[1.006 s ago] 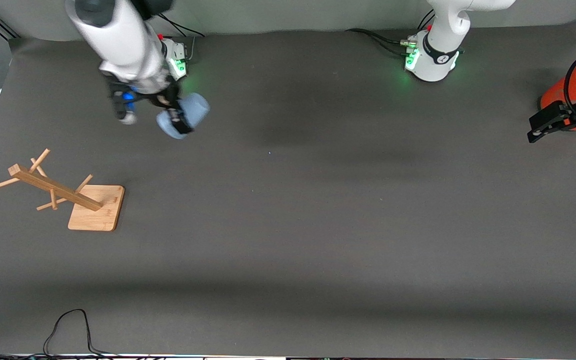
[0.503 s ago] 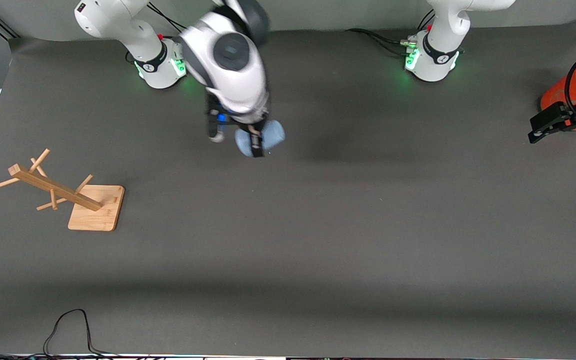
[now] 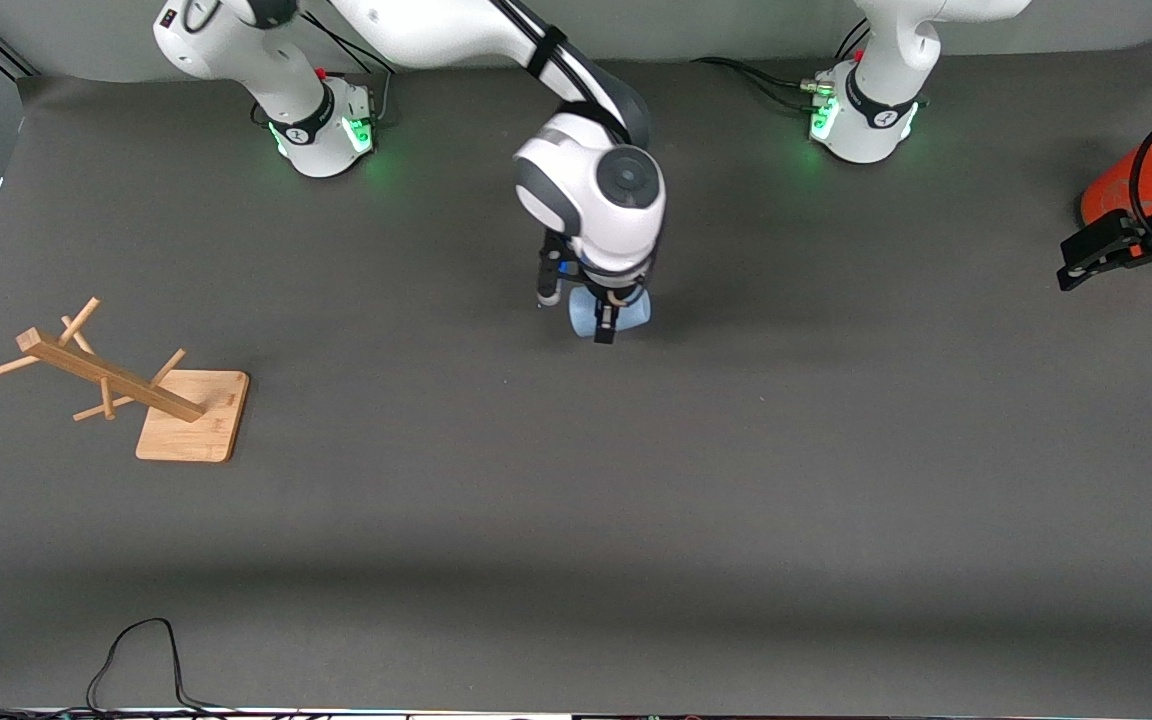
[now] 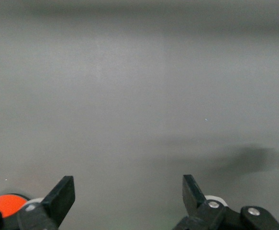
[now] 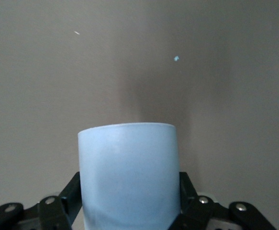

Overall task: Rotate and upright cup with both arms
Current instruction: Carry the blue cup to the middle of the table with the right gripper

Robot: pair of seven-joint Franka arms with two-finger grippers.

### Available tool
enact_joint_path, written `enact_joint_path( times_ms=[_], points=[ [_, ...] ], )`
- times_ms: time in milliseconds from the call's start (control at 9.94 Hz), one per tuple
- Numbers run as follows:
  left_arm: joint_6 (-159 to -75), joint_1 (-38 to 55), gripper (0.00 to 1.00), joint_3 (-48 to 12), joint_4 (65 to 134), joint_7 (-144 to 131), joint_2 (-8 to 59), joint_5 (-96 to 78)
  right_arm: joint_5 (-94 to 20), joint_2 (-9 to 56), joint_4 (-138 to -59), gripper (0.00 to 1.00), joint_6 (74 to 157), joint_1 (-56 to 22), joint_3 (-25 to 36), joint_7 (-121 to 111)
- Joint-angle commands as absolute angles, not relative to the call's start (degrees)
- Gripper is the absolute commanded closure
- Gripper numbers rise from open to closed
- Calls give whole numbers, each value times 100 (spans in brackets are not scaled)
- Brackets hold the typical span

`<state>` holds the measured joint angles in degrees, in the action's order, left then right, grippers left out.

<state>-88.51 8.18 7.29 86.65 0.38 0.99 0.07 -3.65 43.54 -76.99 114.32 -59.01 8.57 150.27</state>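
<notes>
The pale blue cup (image 3: pixel 636 310) is held by my right gripper (image 3: pixel 608 316) above the middle of the table. In the right wrist view the cup (image 5: pixel 128 163) fills the space between the two black fingers (image 5: pixel 73 189) and sticks out past their tips; I cannot tell which end points away. My right gripper (image 5: pixel 129 188) is shut on its sides. My left gripper (image 3: pixel 1118 276) waits at the left arm's end of the table beside the orange cylinder (image 3: pixel 1116 190). In the left wrist view my left gripper (image 4: pixel 128 191) is open and empty.
A wooden peg rack (image 3: pixel 186 415) on a square base stands leaning at the right arm's end of the table. The orange cylinder also shows at the edge of the left wrist view (image 4: pixel 3 203). A black cable (image 3: pixel 136 650) loops at the table edge nearest the camera.
My right arm has swung the cup from beside its own base to over the middle of the table. The left arm has not moved.
</notes>
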Motion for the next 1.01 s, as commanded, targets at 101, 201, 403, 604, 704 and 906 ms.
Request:
enact_joint_path(
  times_ms=[101, 201, 403, 604, 704, 906],
  points=[
    [-8754, 782, 0, 721, 8631, -113, 158, 123, -185, 5219, -7014, 59, 11521, -6143, 940, 15775],
    [-8789, 791, 0, 721, 8631, -149, 158, 106, -185, 5343, -7014, 59, 11601, -6144, 940, 15820],
    [-8833, 791, 0, 721, 8745, -167, 158, 53, -185, 5449, -7014, 58, 11689, -6152, 940, 15820],
    [-8895, 791, 0, 721, 8842, -281, 158, 35, -185, 5519, -7014, 25, 11724, -6161, 940, 15820],
    [-8851, 791, 0, 712, 8842, -281, 158, 26, -185, 5528, -7014, 1, 11725, -6161, 940, 15820],
    [-8789, 800, 0, 712, 8850, -290, 149, -52, -185, 5528, -7005, 0, 11725, -6161, 949, 15812]
  ],
)
